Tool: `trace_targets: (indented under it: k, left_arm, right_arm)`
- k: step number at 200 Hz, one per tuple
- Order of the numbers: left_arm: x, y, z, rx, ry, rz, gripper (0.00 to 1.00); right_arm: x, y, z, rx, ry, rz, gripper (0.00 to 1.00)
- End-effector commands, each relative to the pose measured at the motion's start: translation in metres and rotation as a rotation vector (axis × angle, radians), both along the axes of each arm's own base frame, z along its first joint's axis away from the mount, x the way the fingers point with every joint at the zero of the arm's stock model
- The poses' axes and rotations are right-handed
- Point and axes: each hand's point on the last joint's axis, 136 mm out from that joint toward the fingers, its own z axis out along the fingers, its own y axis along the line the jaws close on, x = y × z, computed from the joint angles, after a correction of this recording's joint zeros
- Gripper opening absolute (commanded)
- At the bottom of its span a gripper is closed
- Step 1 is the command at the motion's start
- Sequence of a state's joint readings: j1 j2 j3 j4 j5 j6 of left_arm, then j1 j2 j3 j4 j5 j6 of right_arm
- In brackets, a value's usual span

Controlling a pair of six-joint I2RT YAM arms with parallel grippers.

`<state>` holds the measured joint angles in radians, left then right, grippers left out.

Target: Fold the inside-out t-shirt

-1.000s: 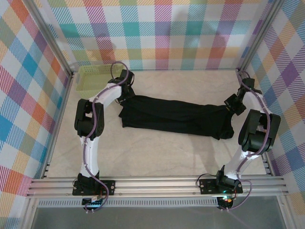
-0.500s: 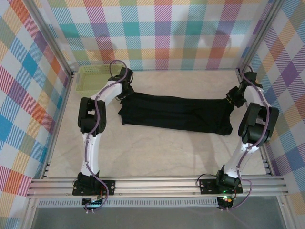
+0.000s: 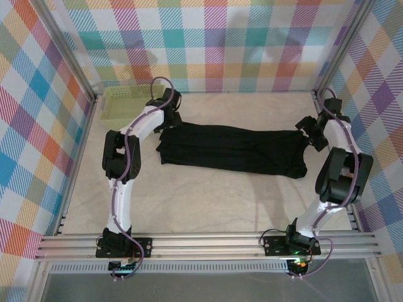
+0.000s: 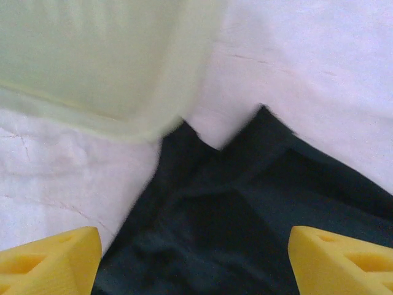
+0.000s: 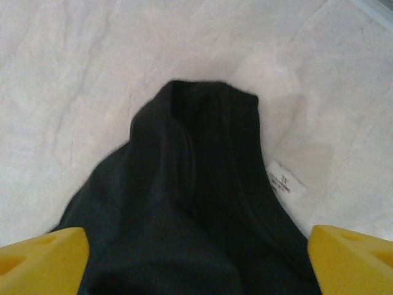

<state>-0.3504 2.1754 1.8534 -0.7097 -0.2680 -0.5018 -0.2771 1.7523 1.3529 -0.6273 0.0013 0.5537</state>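
The t-shirt (image 3: 233, 150) lies long from left to right; left gripper (image 3: 167, 121) and right gripper (image 3: 308, 129), both open and empty, hover over its ends.

Soft, even light falls from overhead. The pale table (image 3: 208, 195) is bright, with only faint shadows. Up close the basket (image 4: 92, 55) is a blurred smear, and the shirt (image 5: 184, 215) is so dark its folds barely show.
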Motion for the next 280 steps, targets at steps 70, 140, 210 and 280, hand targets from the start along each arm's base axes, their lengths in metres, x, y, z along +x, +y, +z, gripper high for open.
trace_targets:
  k: [70, 140, 210, 280]
  left_arm:
    - [-0.028, -0.04, -0.046, -0.025, 0.068, -0.119, 0.8]
    - [-0.065, -0.029, -0.078, -0.019, 0.117, -0.118, 0.8]
    - [-0.107, -0.017, -0.098, 0.001, 0.161, -0.092, 0.81]
    - [-0.161, -0.057, -0.087, -0.036, 0.153, -0.142, 0.82]
  right_arm:
    - [-0.022, 0.017, -0.079, -0.066, 0.304, 0.091, 1.0]
    - [-0.019, 0.042, -0.107, -0.045, 0.395, 0.167, 0.89]
    - [-0.021, 0.057, -0.111, 0.007, 0.372, 0.182, 0.3]
    - [-0.032, 0.012, -0.034, -0.26, 0.297, 0.101, 0.0]
